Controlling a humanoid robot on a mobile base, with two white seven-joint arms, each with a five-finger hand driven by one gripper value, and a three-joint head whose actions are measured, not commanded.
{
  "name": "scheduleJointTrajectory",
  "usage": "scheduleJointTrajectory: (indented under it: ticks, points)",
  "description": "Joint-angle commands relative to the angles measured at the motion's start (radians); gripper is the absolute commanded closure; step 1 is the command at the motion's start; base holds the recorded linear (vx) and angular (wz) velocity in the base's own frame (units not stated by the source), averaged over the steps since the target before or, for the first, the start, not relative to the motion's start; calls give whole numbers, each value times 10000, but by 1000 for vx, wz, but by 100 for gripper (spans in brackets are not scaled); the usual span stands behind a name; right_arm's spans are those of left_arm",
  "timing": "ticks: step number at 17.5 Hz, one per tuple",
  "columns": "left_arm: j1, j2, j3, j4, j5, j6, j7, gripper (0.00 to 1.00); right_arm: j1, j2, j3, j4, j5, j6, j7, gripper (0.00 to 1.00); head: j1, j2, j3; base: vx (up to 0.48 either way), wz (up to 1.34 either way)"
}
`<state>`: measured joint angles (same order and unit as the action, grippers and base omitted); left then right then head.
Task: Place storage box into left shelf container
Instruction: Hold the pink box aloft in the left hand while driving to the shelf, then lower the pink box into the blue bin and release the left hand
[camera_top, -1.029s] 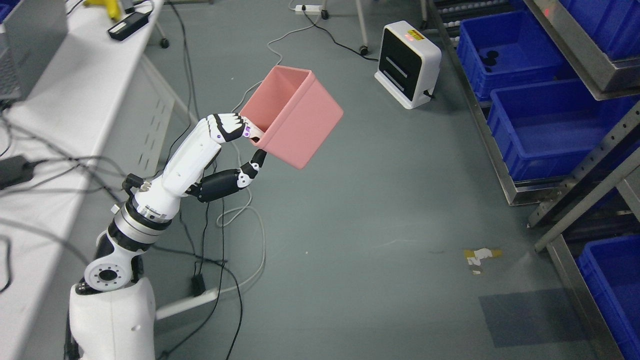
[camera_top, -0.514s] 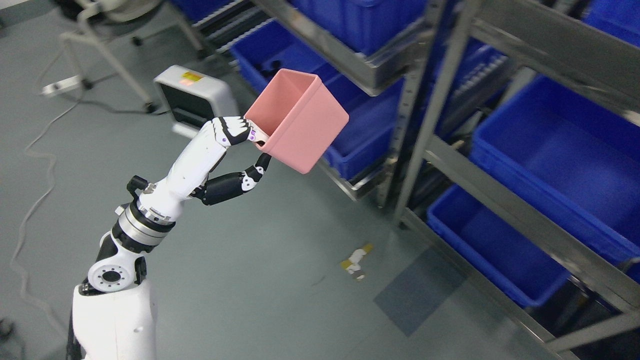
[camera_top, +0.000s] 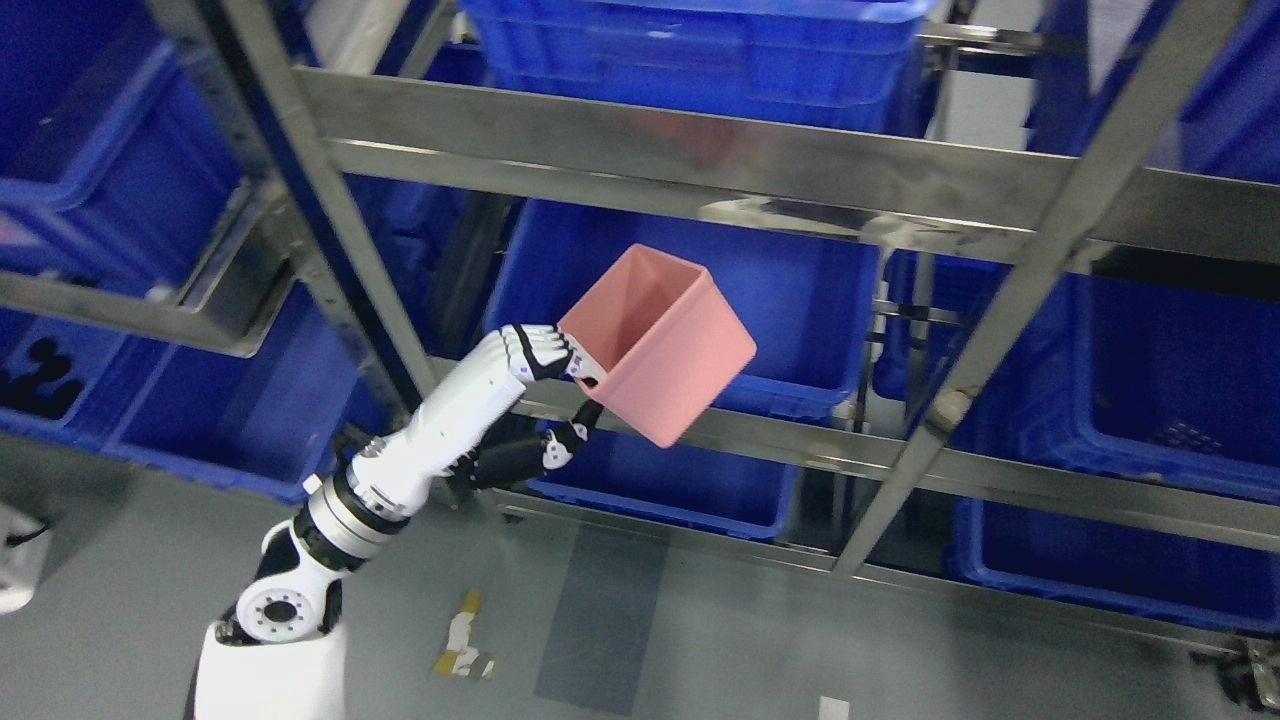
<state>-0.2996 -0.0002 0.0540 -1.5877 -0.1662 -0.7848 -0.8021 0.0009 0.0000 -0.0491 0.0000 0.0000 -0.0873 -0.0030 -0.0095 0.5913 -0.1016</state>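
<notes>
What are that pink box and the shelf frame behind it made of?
The pink box looks like matte moulded plastic: even colour, thin walls, rounded corners. The shelf frame seems to be bare metal, probably steel: grey, with streaky reflections along its bars.

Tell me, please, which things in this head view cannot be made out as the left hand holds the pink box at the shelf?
- Head view: the inside bottom of the pink storage box, hidden by its own tilted walls.
- The floor of the blue bin behind it, partly covered by the box.
- The left hand: fingertips inside the rim, hidden by the box wall.
- Dark items in the far-left bin, cut by the edge, too small to identify.
- The right arm, out of view.
</notes>
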Motion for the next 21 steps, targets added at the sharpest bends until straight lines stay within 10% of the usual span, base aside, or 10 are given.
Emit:
scheduleJointTrajectory:
  ticks: [1, 7, 21]
  points:
    - [1431, 177, -1584, 336, -86, -6, -48, 99, 68, -175, 0, -175, -31, -47, 30, 0, 0, 0, 0, 126, -869]
    - [-360, 177, 1206, 1810, -1296, -6, -2, 99, 68, -175, 0, -175, -31, -47, 30, 0, 0, -2, 0, 55, -347]
    - [-4642, 177, 1899, 7775, -5516, -6, 75, 98, 68, -175, 0, -175, -31, -47, 30, 0, 0, -2, 0, -2, 3]
